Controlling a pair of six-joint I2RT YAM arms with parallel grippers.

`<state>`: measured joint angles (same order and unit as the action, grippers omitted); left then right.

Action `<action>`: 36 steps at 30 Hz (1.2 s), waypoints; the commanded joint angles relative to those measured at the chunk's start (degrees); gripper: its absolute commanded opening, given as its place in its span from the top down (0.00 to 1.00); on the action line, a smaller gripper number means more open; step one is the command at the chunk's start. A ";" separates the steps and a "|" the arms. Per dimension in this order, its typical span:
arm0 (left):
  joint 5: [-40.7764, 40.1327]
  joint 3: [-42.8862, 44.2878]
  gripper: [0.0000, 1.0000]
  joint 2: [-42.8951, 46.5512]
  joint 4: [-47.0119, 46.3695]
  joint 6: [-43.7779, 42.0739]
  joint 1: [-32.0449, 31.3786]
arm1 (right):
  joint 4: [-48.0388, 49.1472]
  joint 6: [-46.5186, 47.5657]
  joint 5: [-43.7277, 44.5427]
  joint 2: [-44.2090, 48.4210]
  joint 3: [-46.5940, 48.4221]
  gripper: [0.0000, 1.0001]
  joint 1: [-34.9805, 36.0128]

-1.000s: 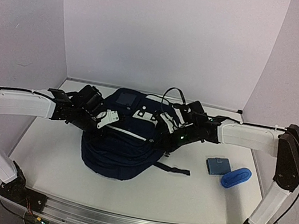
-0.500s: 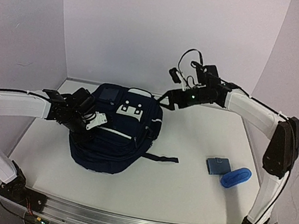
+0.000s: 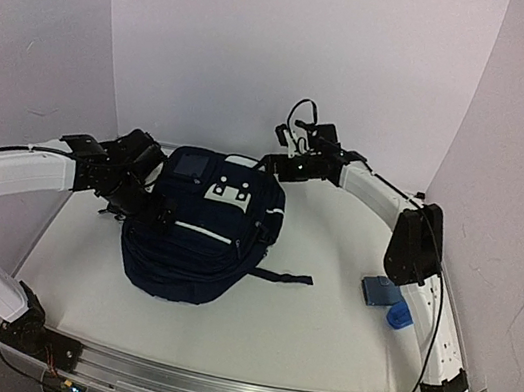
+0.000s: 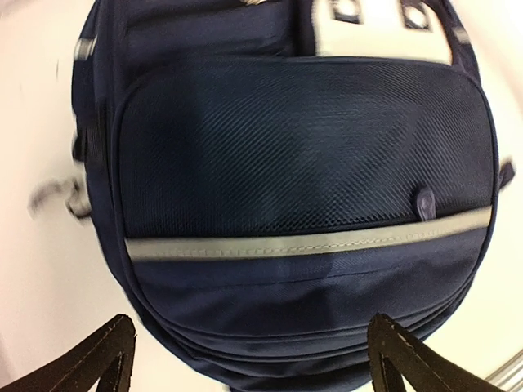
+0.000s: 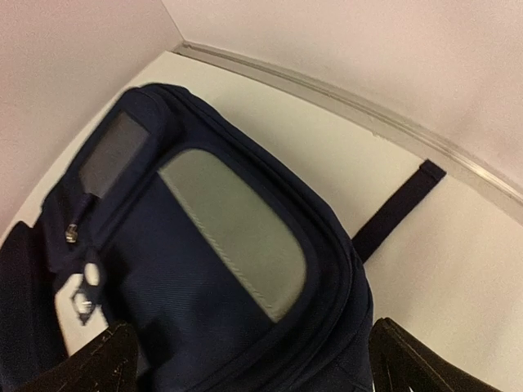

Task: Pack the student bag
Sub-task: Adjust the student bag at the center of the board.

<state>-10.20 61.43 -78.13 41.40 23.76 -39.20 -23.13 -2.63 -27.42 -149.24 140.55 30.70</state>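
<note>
L hand and R hand, on student bag 1 s ago, now spread (R pulled back).

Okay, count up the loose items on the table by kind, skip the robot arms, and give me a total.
Large navy-blue fabric backpack with thin white stripes: 1
Small flat slate-blue pouch: 1
Bright blue object, partly hidden, kind unclear: 1
Total: 3
</note>
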 commanded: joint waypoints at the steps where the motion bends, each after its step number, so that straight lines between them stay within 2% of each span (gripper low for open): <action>1: 1.62 -3.03 0.00 0.90 2.07 22.03 0.10 | 4.20 -3.43 1.17 -2.66 3.48 0.05 -0.45; 3: 1.67 -5.26 0.00 1.52 1.14 27.07 0.24 | 4.32 -4.43 -0.47 -2.35 0.31 0.11 -0.39; 5: 2.61 -6.95 0.00 1.00 -0.71 29.67 0.35 | 4.33 -5.21 -2.34 0.14 -5.45 0.22 -0.41; 9: 3.95 -7.29 0.00 -3.70 -1.57 31.86 1.72 | 4.40 -6.61 -7.09 7.73 -23.30 0.57 -0.47; 10: 4.35 -7.02 0.00 -5.10 -2.02 31.59 2.21 | 4.44 -6.85 -8.48 10.43 -28.05 0.62 -0.45; 14: 7.21 -4.50 0.01 -9.97 -6.39 27.61 6.18 | 6.55 -9.55 -12.62 21.08 -45.27 0.72 -0.47; 17: 8.34 0.12 0.02 -14.55 -8.08 22.35 10.63 | 10.27 -14.20 -14.79 28.89 -57.08 0.72 -0.02; 20: 9.94 6.87 0.02 -20.19 -7.79 16.57 15.27 | 12.14 -15.28 -16.53 36.04 -65.39 0.70 3.32; 23: 12.30 14.47 0.01 -24.85 -6.13 10.87 18.83 | 11.92 -13.30 -17.49 42.57 -70.68 0.63 7.44; 25: 11.94 20.84 0.00 -26.92 -2.82 6.20 19.68 | 10.73 -11.83 -17.26 46.05 -72.34 0.51 7.73; 28: 10.61 27.06 0.00 -27.67 2.17 1.44 19.76 | 3.40 -5.49 -17.00 50.95 -71.30 0.31 6.40; 31: 9.99 28.52 0.00 -25.75 4.28 -0.42 19.68 | -0.96 -1.79 -15.09 54.93 -68.94 0.14 4.16; 32: 12.01 28.16 0.00 -24.74 4.81 -0.07 19.64 | -1.12 -1.32 -13.34 55.31 -67.45 0.08 3.39; 33: 13.86 27.65 0.00 -23.89 5.41 0.46 19.62 | -1.21 -0.94 -11.78 54.98 -65.68 0.04 2.79; 36: 16.06 24.53 0.00 -20.92 6.10 2.57 18.25 | -1.26 -1.21 -9.49 49.05 -58.81 0.03 2.01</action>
<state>1.99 87.80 -104.58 44.25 26.77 -19.45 -23.51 -6.86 -40.35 -96.83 73.03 34.77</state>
